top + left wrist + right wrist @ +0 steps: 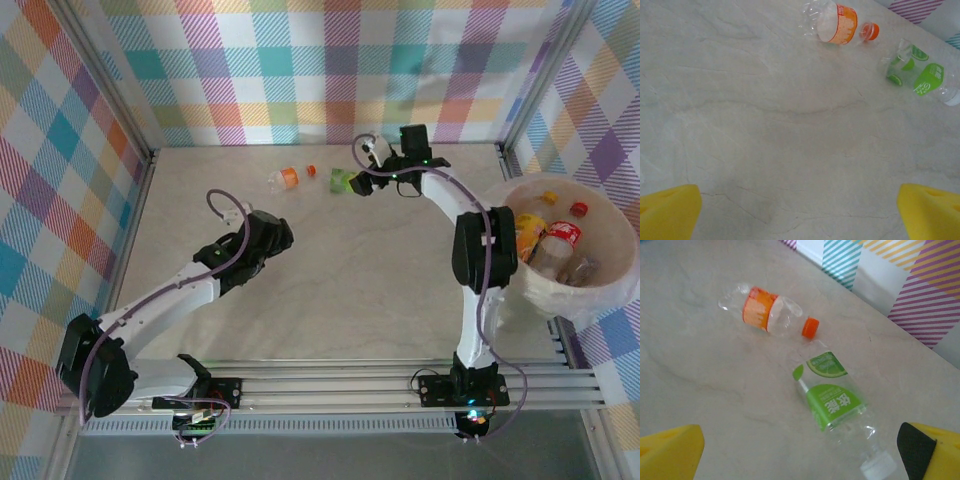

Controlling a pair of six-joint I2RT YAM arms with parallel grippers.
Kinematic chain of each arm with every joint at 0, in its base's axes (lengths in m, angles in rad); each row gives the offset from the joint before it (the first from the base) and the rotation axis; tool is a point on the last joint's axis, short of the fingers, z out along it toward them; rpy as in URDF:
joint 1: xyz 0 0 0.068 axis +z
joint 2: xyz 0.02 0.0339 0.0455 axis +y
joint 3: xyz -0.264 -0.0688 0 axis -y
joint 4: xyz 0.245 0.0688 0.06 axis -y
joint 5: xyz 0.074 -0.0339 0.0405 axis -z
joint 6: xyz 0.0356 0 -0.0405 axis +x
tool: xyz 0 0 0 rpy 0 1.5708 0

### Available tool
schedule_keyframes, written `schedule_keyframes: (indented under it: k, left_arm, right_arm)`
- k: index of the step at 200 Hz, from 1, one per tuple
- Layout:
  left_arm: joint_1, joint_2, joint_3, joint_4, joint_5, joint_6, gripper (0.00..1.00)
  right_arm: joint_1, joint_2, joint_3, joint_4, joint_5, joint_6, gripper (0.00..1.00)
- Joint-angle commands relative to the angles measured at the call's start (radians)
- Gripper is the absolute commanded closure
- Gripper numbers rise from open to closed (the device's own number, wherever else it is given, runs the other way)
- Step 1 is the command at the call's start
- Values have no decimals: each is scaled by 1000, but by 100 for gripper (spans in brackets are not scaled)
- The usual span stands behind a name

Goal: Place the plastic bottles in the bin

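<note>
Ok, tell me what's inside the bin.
The bin holds a pile of bottles: on top a red-labelled bottle with a red cap, an orange-labelled bottle and a clear bottle. Anything beneath them is covered, so the full count cannot be told.

"依能" on green-label bottle

- Pale, marble-veined table, matte, with faint grey lines running across the top.
- Checked cloth walls in pink, teal, yellow, orange and purple, closing in the back and both sides.
- Silvery metal posts at the back corners.
- Ribbed aluminium rails along the near edge.
</note>
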Motion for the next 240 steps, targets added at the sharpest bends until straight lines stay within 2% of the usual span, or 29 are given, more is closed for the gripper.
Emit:
schedule_keyframes:
  k: [1,42,77,100,141,170,202,240]
  left_arm:
    - [9,-54,-45,7,-16,14,0]
    - [9,-83,-99,152,66,129,0]
    - [10,-62,-84,143,66,164,0]
    - [10,-58,-90,141,67,163,0]
    - [11,-57,-92,134,57,164,0]
    - [11,-51,-92,133,50,162,0]
    - [11,-41,-87,138,56,160,0]
    - [11,-31,-87,159,82,152,0]
  right_arm:
    - [12,86,120,-58,5,-151,0]
    - [25,297,402,-197,50,-257,0]
    - [25,489,694,-360,-39,-340,0]
    - [34,547,729,-331,-53,-419,0]
    - [37,636,823,-372,-33,-372,0]
    - [46,640,795,-405,-36,-394,1]
    - [53,589,719,-361,-43,-390,17]
    - [53,433,530,-268,-42,-392,36]
